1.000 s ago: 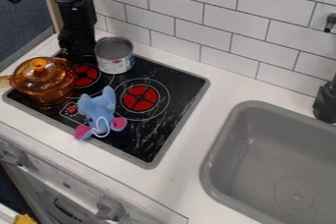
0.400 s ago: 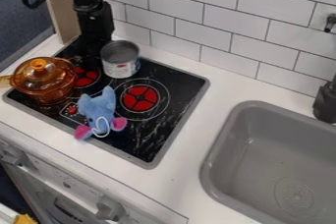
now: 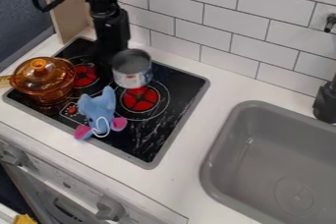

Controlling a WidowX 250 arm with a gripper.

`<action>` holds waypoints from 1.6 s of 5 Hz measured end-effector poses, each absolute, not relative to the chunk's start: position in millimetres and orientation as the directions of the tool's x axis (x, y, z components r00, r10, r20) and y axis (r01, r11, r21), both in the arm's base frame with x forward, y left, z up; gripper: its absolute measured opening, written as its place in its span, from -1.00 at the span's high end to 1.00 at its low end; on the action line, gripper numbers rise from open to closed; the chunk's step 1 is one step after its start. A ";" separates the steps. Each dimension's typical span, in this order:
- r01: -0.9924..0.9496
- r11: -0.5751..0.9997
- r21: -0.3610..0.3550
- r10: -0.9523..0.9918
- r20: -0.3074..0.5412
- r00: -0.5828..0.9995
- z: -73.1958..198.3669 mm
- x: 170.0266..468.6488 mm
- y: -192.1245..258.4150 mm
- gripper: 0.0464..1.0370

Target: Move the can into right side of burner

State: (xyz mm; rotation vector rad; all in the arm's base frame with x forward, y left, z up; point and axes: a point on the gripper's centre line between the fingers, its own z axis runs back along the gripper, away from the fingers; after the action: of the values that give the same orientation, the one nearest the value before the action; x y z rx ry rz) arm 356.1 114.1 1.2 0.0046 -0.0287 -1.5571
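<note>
The gripper hangs over the back of the black stove top, directly against the left side of the can. The can, grey with a light label, is upright at the back edge of the right burner, a red disc inside white rings. Part of that burner's far side is hidden behind the can. How the gripper's fingers stand around the can is hidden by dark shadow and the can itself.
An amber lidded pot covers the left of the stove. A blue plush toy with pink ends lies left of the right burner, near the front. The grey sink is at right; the tiled wall rises behind.
The gripper and the can have moved together to the right and slightly toward the front, from behind the left burner to the right burner's far edge. Toy and pot are unmoved.
</note>
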 end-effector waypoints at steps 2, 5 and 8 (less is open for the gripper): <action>0.995 -0.098 0.015 -0.995 0.034 -0.098 1.5 351.9 69.1 -0.93; 0.971 -0.237 0.007 -0.971 -0.022 -0.237 5.8 344.6 19.4 -0.93; 0.980 -0.179 0.083 -0.984 -0.033 -0.177 37.8 347.2 36.1 -0.93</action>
State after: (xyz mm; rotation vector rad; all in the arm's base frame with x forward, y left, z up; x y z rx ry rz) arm 347.2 36.1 37.8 0.0894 -0.0490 -1.7491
